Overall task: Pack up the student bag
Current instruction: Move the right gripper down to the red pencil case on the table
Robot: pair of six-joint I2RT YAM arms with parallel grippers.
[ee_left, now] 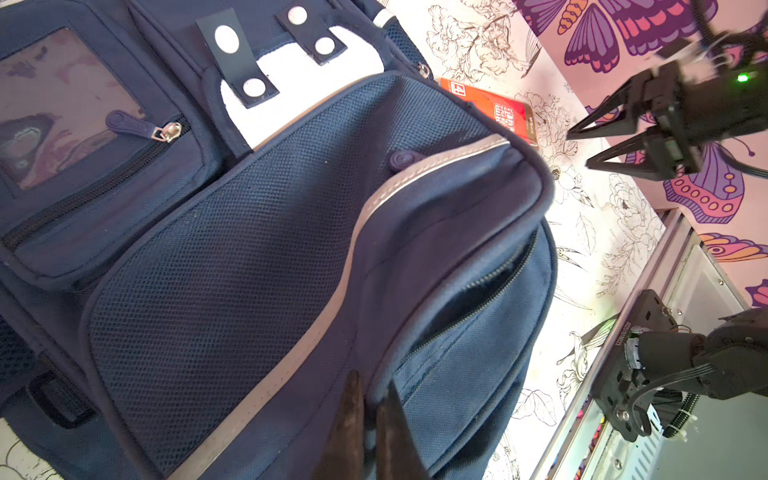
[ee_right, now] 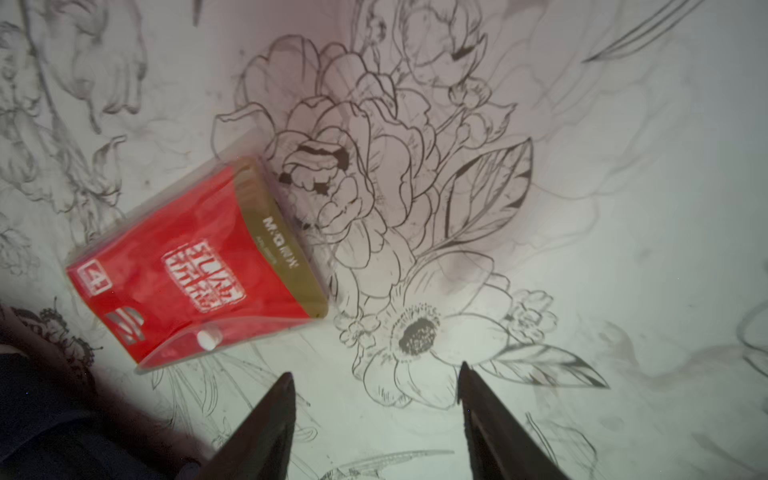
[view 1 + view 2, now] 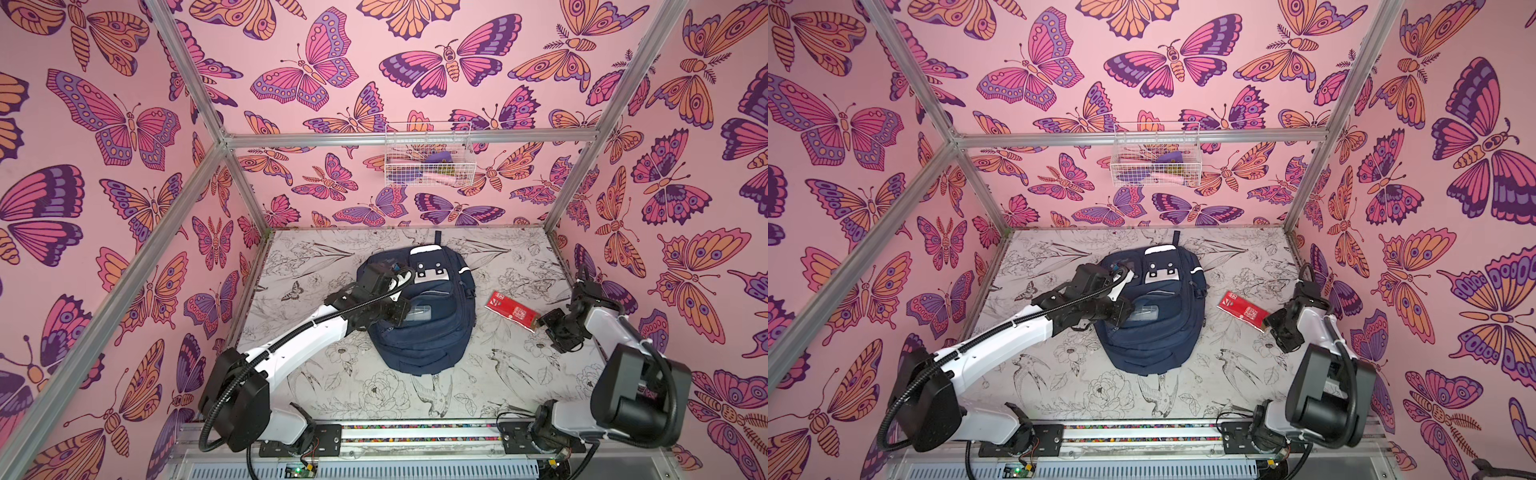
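Note:
The student bag (image 3: 432, 345) (image 3: 1158, 345), navy blue, lies flat mid-table with its top loop toward the back wall. My left gripper (image 1: 371, 399) is shut on the fabric edge of a front pocket flap of the student bag (image 1: 249, 249), beside a partly open zip. In both top views that gripper (image 3: 405, 309) sits over the bag's middle. A red packet (image 3: 513, 311) (image 3: 1244, 309) (image 2: 195, 266) lies flat on the table right of the bag. My right gripper (image 2: 376, 374) (image 3: 540, 326) stands open just off the packet's near end, holding nothing.
A white wire basket (image 3: 428, 156) (image 3: 1156, 156) with several small items hangs on the back wall. Butterfly-patterned walls and metal frame posts close in the table on three sides. The arm bases sit on a rail along the front edge.

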